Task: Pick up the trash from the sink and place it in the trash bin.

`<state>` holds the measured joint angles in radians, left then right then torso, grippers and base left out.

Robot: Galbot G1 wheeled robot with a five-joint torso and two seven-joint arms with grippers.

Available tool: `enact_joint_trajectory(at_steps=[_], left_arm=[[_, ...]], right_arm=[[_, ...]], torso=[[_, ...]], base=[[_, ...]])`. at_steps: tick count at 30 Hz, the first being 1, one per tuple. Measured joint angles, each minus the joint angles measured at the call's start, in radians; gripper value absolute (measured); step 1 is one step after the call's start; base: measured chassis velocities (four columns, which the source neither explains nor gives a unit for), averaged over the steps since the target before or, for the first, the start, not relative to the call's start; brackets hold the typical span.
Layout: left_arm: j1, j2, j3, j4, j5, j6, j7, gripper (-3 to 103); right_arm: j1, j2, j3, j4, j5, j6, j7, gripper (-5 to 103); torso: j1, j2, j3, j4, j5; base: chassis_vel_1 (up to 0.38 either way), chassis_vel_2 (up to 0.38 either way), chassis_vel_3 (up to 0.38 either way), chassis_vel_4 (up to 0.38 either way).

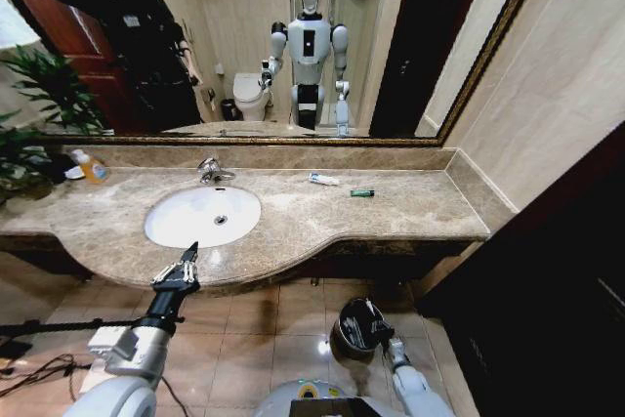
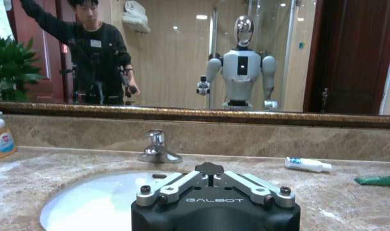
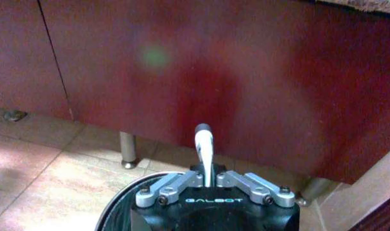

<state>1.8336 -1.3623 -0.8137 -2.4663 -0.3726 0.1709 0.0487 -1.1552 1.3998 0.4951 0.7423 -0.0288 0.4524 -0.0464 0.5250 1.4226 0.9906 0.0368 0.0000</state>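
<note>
- While the right gripper [image 3: 207, 144] hangs low over the small round dark trash bin with its shiny rim [image 1: 344, 347], its fingers are pressed together on a thin white-and-grey tube [image 3: 204, 144]; the step in hand looks like the drop, so the gripper should be squarely above the bin's mouth before the fingers part.
- Judging from the right wrist view, the tube stands upright towards the red-brown wooden cabinet front [image 3: 246, 77], so a clean release should let it fall straight in.
- At the front edge of the brown marble counter [image 1: 391, 212], the left gripper [image 1: 187, 263] waits with its fingers closed and holding nothing, just before the white oval porcelain sink [image 1: 176, 227], which appears to hold no litter.
- More trash lies near the counter's back edge, right of the chrome tap [image 2: 157, 148]: a small white-and-blue tube [image 2: 308, 164] and a small green packet [image 2: 376, 180].
- An orange-yellow soap bottle [image 1: 92, 167] stands at the back left corner; leave it.
</note>
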Motion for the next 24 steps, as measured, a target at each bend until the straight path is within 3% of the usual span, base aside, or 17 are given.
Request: enact_joint_trajectory(at_steps=[3,7,14,15,19,21,24], left_arm=[[0.0,0.0,0.0,0.0,0.0,0.0,0.0,0],[0.0,0.0,0.0,0.0,0.0,0.0,0.0,0],[0.0,0.0,0.0,0.0,0.0,0.0,0.0,0],[0.0,0.0,0.0,0.0,0.0,0.0,0.0,0],[0.0,0.0,0.0,0.0,0.0,0.0,0.0,0],[0.0,0.0,0.0,0.0,0.0,0.0,0.0,0],[0.0,0.0,0.0,0.0,0.0,0.0,0.0,0]], right_arm=[[-0.001,-0.004,-0.001,-0.005,-0.006,0.013,0.013,23],[-0.003,-0.006,-0.001,-0.005,-0.008,0.016,0.02,28],[-0.011,-0.012,-0.001,0.008,-0.014,0.024,0.04,61],[-0.011,-0.012,-0.001,0.008,-0.014,0.024,0.04,61],[-0.02,-0.016,-0.002,0.022,-0.013,0.026,0.054,83],[-0.021,-0.017,-0.002,0.025,-0.013,0.026,0.057,83],[-0.025,-0.022,-0.002,0.027,-0.012,0.028,0.061,93]], torso=[[0.0,0.0,0.0,0.0,0.0],[0.0,0.0,0.0,0.0,0.0],[0.0,0.0,0.0,0.0,0.0],[0.0,0.0,0.0,0.0,0.0],[0.0,0.0,0.0,0.0,0.0],[0.0,0.0,0.0,0.0,0.0001],[0.0,0.0,0.0,0.0,0.0]], base=[[0.0,0.0,0.0,0.0],[0.0,0.0,0.0,0.0],[0.0,0.0,0.0,0.0],[0.0,0.0,0.0,0.0],[0.0,0.0,0.0,0.0],[0.0,0.0,0.0,0.0],[0.0,0.0,0.0,0.0]])
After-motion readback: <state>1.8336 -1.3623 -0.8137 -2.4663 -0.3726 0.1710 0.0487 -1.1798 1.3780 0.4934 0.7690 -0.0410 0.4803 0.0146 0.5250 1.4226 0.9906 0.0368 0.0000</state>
